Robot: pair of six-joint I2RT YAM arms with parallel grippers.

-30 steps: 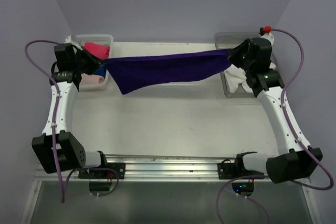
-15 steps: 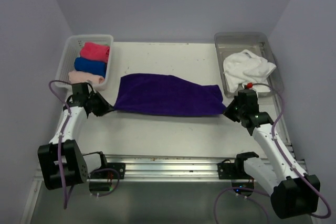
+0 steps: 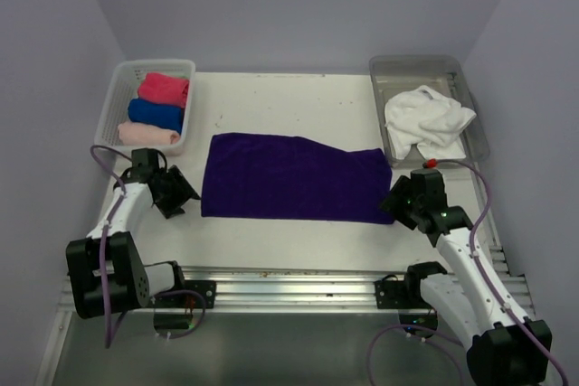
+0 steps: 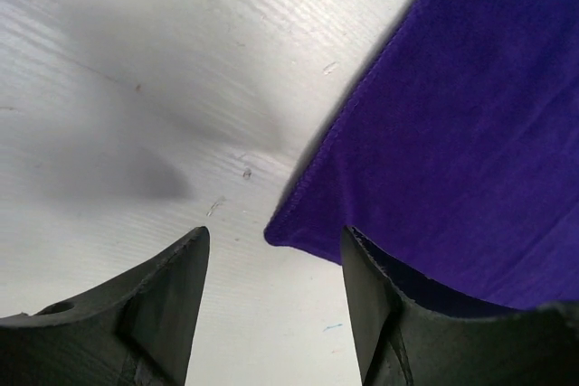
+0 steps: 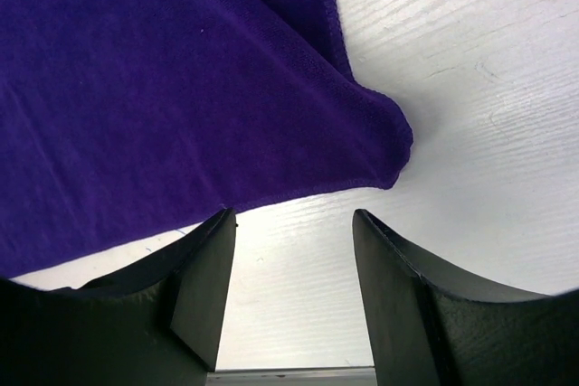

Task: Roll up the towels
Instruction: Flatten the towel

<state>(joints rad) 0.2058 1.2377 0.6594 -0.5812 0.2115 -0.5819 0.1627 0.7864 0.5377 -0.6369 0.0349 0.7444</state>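
Risks first: the deep purple rectangular cloth towel (image 3: 294, 178) isn't quite square on the white bench (image 3: 289, 101). Its far edge slopes down twd the right, and its near-right corner looks humped or doubled over in the right wrist view. Start rolling from that and the roll prob. comes out coned or loose at one end. If one side pinches more cloth than the other, the towel skews. Tips scraping the bench could also bunch it instead of turning it over.

The left fingers (image 4: 181, 277) are spread wide, holding nothing. The towel's near-left corner lies flat just ahead of the gap btwn them, w/ cloth running behind the finger on the right of that view; can't tell if it touches.

The right fingers (image 5: 208, 277) are also wide apart and empty, w/ the humped corner just ahead of their gap.

The towel lies spread mid-bench btwn both arms, free of both. Far left is a white plastic lattice basket (image 3: 116, 97) w/ a hot pink rolled towel (image 3: 165, 88), blue rolled towel (image 3: 156, 115) and pale pink rolled towel (image 3: 149, 136). Far right, a grey metal tray (image 3: 380, 74) holds a crumpled white towel (image 3: 425, 119).
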